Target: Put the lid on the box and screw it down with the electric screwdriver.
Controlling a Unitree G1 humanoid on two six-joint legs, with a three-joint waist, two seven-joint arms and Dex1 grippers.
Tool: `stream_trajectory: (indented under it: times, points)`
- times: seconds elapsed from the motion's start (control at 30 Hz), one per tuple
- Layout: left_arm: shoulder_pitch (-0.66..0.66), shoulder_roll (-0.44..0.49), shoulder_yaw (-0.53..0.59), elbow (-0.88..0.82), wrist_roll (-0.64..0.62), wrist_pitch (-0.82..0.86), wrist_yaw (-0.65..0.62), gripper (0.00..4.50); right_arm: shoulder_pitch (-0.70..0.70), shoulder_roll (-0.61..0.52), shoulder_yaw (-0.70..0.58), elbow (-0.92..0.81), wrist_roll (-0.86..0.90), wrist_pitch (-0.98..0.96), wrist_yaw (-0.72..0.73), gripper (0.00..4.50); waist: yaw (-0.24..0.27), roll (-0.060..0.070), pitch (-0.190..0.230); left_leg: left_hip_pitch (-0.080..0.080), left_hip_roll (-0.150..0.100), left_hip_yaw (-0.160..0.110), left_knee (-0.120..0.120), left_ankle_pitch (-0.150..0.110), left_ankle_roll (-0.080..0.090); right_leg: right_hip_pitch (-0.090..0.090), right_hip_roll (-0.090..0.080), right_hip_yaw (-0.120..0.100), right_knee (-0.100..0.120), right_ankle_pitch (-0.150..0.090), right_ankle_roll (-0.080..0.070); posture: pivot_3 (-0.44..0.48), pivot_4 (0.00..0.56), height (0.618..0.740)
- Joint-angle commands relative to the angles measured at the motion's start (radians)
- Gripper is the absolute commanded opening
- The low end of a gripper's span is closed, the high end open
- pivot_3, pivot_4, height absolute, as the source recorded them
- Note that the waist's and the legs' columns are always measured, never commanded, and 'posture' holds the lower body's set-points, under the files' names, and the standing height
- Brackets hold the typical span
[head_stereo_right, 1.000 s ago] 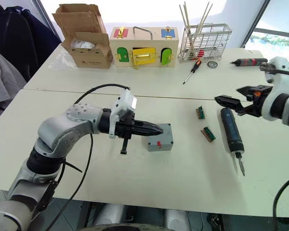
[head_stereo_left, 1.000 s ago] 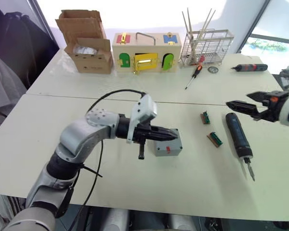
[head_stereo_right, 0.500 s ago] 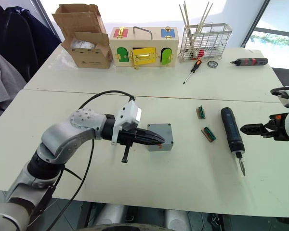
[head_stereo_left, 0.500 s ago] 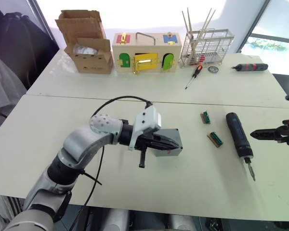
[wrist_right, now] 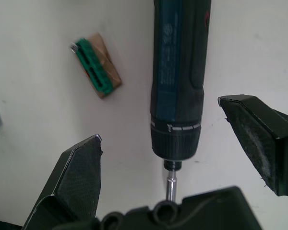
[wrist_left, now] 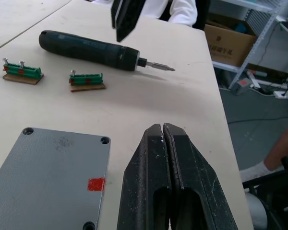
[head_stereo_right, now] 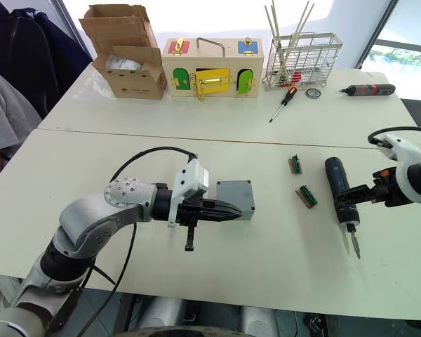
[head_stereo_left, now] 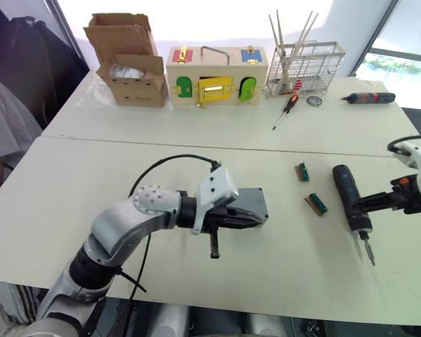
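Your lid (wrist_left: 53,177) — the flat grey plastic cover — already sits on the small grey plastic box (head_stereo_right: 236,199) mid-worktop (head_stereo_right: 196,295), your left end effector (head_stereo_right: 226,209) closed beside it. Your right end effector (wrist_right: 180,158) gapes wide, straddling the thick dark-blue cylindrical electric screwdriver (head_stereo_right: 339,194) — next, close on its barrel.

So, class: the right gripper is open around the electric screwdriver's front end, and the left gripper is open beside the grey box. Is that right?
Not quite. The left gripper is shut, its two fingers pressed together beside the box, as the left wrist view shows. The rest stands: the right gripper is open around the front end of the electric screwdriver.
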Motion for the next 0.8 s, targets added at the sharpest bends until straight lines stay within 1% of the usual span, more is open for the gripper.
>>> stream_trajectory:
  times: [0.03, 0.2, 0.33, 0.4, 0.57, 0.67, 0.8]
  points:
    - [0.01, -0.002, 0.027, -0.059, -0.031, 0.021, 0.028, 0.0, -0.009, 0.008, 0.021, 0.009, -0.038, 0.013, 0.004, 4.49, 0.0, 0.0, 0.0, 0.0, 0.0, 0.0, 0.0, 0.0, 0.0, 0.0, 0.0, 0.0, 0.0, 0.0, 0.0, 0.0, 0.15, 0.739]
    - [0.03, -0.003, 0.03, -0.077, -0.036, 0.034, 0.066, 0.0, -0.064, 0.108, 0.092, 0.094, -0.108, 0.012, -0.011, 4.49, -0.004, 0.0, 0.0, 0.0, 0.0, 0.0, 0.0, 0.0, 0.0, 0.0, 0.0, 0.0, 0.001, 0.0, 0.0, 0.0, 0.15, 0.739]
    - [0.05, -0.013, 0.035, -0.103, -0.043, 0.058, 0.113, 0.0, -0.14, 0.184, 0.196, 0.223, -0.19, -0.05, 0.021, 4.49, -0.002, 0.0, 0.0, 0.0, 0.0, 0.0, 0.0, 0.001, -0.002, -0.001, 0.0, 0.0, 0.001, 0.0, 0.0, 0.0, 0.15, 0.739]
    - [0.056, -0.016, 0.037, -0.116, -0.049, 0.069, 0.13, 0.0, -0.169, 0.207, 0.239, 0.277, -0.23, -0.087, 0.044, 4.49, 0.0, 0.0, 0.0, 0.0, 0.0, 0.0, 0.0, 0.004, -0.006, 0.0, 0.0, 0.0, 0.001, 0.0, 0.0, 0.0, 0.15, 0.739]
    - [0.066, -0.017, 0.046, -0.142, -0.071, 0.093, 0.165, 0.0, -0.209, 0.241, 0.329, 0.363, -0.319, -0.152, 0.121, 4.49, -0.002, -0.002, 0.0, 0.0, 0.0, 0.0, 0.001, 0.004, -0.006, 0.001, 0.0, 0.0, 0.0, 0.0, 0.0, 0.0, 0.15, 0.739]
    - [0.073, -0.011, 0.058, -0.154, -0.084, 0.104, 0.182, 0.0, -0.196, 0.226, 0.37, 0.368, -0.363, -0.191, 0.175, 3.78, -0.001, -0.002, 0.0, 0.001, 0.0, 0.0, 0.001, 0.004, -0.006, 0.002, 0.0, 0.0, 0.0, 0.0, 0.0, 0.0, 0.15, 0.739]
    - [0.073, -0.013, 0.059, -0.152, -0.089, 0.106, 0.19, 0.0, -0.194, 0.218, 0.364, 0.372, -0.397, -0.198, 0.221, 2.53, 0.0, -0.002, 0.0, 0.001, -0.001, 0.0, 0.001, 0.004, -0.007, 0.002, 0.0, -0.001, 0.0, 0.0, 0.0, 0.0, 0.15, 0.739]
